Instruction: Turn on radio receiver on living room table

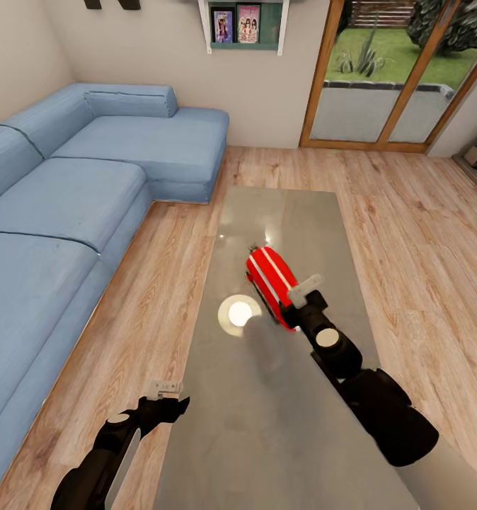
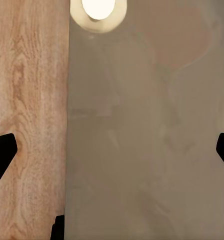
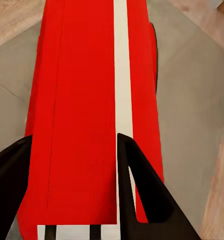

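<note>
- Right end effector (image 3: 72, 192) is right at the red radio receiver (image 1: 272, 282) above the table (image 1: 295, 212), fingers partly closed, gripping it
- Pushing hard could slide the radio in the grip

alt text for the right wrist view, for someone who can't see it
Close-up along the right gripper: its two black fingers sit over the top of a bright red radio with a white stripe running lengthwise. The radio is held above a glossy grey table, with light wood floor at the corners.
</note>
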### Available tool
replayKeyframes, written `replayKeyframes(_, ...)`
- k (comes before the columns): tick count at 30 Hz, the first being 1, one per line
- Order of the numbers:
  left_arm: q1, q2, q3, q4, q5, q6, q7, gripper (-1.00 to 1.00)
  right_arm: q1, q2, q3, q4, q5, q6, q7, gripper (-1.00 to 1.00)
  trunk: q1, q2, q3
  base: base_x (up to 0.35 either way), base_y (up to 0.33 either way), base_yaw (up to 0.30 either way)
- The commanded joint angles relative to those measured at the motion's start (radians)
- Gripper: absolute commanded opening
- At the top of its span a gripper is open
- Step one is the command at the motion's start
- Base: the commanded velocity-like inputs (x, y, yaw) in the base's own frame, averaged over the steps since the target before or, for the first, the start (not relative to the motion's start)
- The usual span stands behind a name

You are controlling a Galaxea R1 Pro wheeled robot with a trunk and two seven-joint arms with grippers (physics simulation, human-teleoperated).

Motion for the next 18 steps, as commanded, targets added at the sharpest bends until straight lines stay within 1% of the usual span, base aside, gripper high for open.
replayKeyframes(1,0.000,0.000,0.000,0.000,0.000,0.000,0.000,1.00,0.001,-0.001,0.010,0.000,0.016,-0.006,-0.023,-1.00,0.000,0.000,0.000,0.000,0.000,0.000)
replayKeyframes(3,0.000,0.000,0.000,0.000,0.000,0.000,0.000,1.00,0.016,-0.013,0.038,0.000,0.032,-0.035,-0.107,-1.00,0.000,0.000,0.000,0.000,0.000,0.000)
replayKeyframes(4,0.000,0.000,0.000,0.000,0.000,0.000,0.000,1.00,0.037,-0.028,0.054,0.000,0.037,-0.064,-0.156,-1.00,0.000,0.000,0.000,0.000,0.000,0.000)
replayKeyframes(5,0.000,0.000,0.000,0.000,0.000,-0.001,0.000,1.00,0.050,-0.039,0.065,0.000,0.039,-0.085,-0.177,-1.00,0.000,0.000,0.000,0.000,0.000,0.000)
replayKeyframes(6,0.000,0.000,0.000,0.000,0.000,-0.001,0.000,1.00,0.068,-0.063,0.091,0.000,0.042,-0.121,-0.202,-1.00,0.000,0.000,0.000,0.000,0.000,0.000)
replayKeyframes(7,0.000,0.000,0.000,0.000,0.000,-0.001,0.000,1.00,0.071,-0.069,0.098,0.000,0.042,-0.126,-0.208,-1.00,0.000,0.000,0.000,0.000,0.000,0.000)
replayKeyframes(9,0.000,0.000,0.000,0.001,0.000,-0.001,0.000,1.00,0.078,-0.090,0.132,0.000,0.043,-0.141,-0.240,-1.00,0.000,0.000,0.000,0.000,0.000,0.000)
replayKeyframes(10,0.000,0.000,0.000,0.001,0.000,-0.001,0.000,1.00,0.081,-0.107,0.167,0.000,0.044,-0.147,-0.287,-1.00,0.000,0.000,0.000,0.000,0.000,0.000)
replayKeyframes(12,0.000,0.000,0.000,0.002,0.000,-0.001,0.000,1.00,0.083,-0.129,0.231,0.000,0.044,-0.158,-0.389,-1.00,0.000,0.000,0.000,0.000,0.000,0.000)
replayKeyframes(13,0.000,0.000,0.000,0.002,0.000,-0.001,0.000,1.00,0.083,-0.136,0.251,0.000,0.044,-0.163,-0.420,-1.00,0.000,0.000,0.000,0.000,0.000,0.000)
replayKeyframes(14,0.000,0.000,0.000,0.002,0.000,-0.001,0.000,1.00,0.083,-0.152,0.297,0.000,0.044,-0.176,-0.485,-1.00,0.000,0.000,0.000,0.000,0.000,0.000)
replayKeyframes(15,0.000,0.000,0.000,0.003,0.000,-0.001,0.000,1.00,0.084,-0.160,0.322,0.000,0.043,-0.183,-0.518,-1.00,0.000,0.000,0.000,0.000,0.000,0.000)
replayKeyframes(17,0.000,0.000,-0.001,0.003,0.000,-0.001,0.000,1.00,0.084,-0.195,0.442,0.000,0.043,-0.206,-0.671,-1.00,0.000,0.000,0.000,0.000,0.000,0.000)
replayKeyframes(18,0.000,0.000,0.000,0.003,0.000,0.000,-0.001,1.00,0.084,-0.207,0.491,0.000,0.043,-0.213,-0.735,-1.00,0.000,0.000,0.000,0.000,0.000,0.000)
